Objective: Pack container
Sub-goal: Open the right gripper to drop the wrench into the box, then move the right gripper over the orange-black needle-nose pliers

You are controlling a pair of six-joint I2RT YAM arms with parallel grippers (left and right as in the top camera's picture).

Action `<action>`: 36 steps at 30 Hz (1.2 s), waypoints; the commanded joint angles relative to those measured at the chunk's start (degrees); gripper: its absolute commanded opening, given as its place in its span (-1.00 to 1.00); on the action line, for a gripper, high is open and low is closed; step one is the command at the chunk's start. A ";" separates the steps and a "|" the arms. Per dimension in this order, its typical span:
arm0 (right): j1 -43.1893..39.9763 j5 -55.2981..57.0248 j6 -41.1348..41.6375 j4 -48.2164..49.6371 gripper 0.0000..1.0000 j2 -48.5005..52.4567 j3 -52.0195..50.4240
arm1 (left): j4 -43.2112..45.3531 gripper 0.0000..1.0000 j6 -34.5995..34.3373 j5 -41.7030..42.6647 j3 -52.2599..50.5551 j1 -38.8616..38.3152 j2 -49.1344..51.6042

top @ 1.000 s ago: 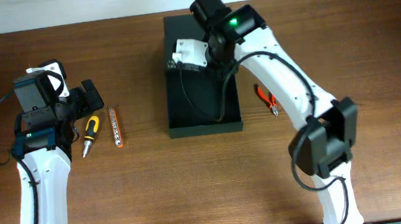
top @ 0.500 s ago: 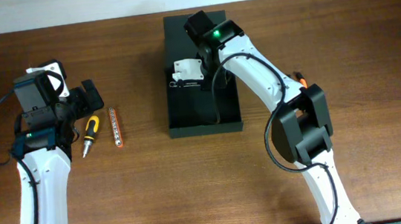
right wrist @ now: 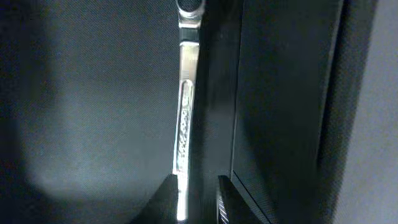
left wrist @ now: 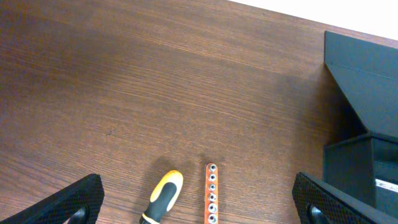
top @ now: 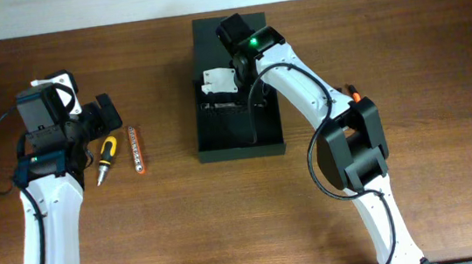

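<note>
Right arm down in the container, left arm waiting over the tools

The container (top: 241,140) sits on the desk (top: 175,217) at the middle of its far side. Its lid is open, on the end away from the robot. The right arm reaches across and down into it.

In the right wrist view, a silver wrench (right wrist: 185,118) lies flat on the container's dark floor, running lengthwise close beside an inner wall. The right fingers (right wrist: 233,205) are a little apart, one on each side of the wrench's near end. The gap between them is wider than the handle, and a dark strip shows between the metal and one finger, so they do not look clamped on it.

The left arm is well to the left of the container, over bare desk. The left fingers (left wrist: 78,202) are spread wide, one at each lower corner of the wrist view, with nothing between them. Just ahead of them lie a screwdriver (left wrist: 163,196) with a yellow and black handle and, just beside it to the right, an orange bit strip (left wrist: 211,193). The two are roughly parallel and do not touch. From above, both lie between the left arm and the container.

An orange tool (top: 353,91) shows past the right arm, right of the container, and is mostly hidden by the arm
</note>
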 commanded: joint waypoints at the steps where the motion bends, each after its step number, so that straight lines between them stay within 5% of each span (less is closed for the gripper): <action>1: -0.20 0.81 3.74 -0.33 -0.56 0.13 0.46 | 0.13 0.98 -0.55 -0.61 1.16 0.35 0.20; 11: -0.61 1.81 23.41 -11.08 -0.58 -5.20 12.50 | 0.13 0.99 -0.52 -0.61 1.16 0.35 0.20; 16: -5.22 1.86 37.27 -18.05 -0.22 -9.38 25.66 | 0.13 0.99 -0.52 -0.61 1.16 0.35 0.20; 21: -15.06 1.84 45.27 -21.42 -0.13 -11.78 32.94 | 0.13 0.98 -0.55 -0.59 1.16 0.35 0.20; 28: -31.74 0.90 51.19 -23.10 0.07 -10.95 26.38 | 0.13 0.99 -0.55 -0.59 1.16 0.35 0.20; 36: -37.33 -2.58 51.39 -22.64 0.04 -10.67 3.52 | 0.15 0.99 -0.55 -0.59 1.16 0.35 0.20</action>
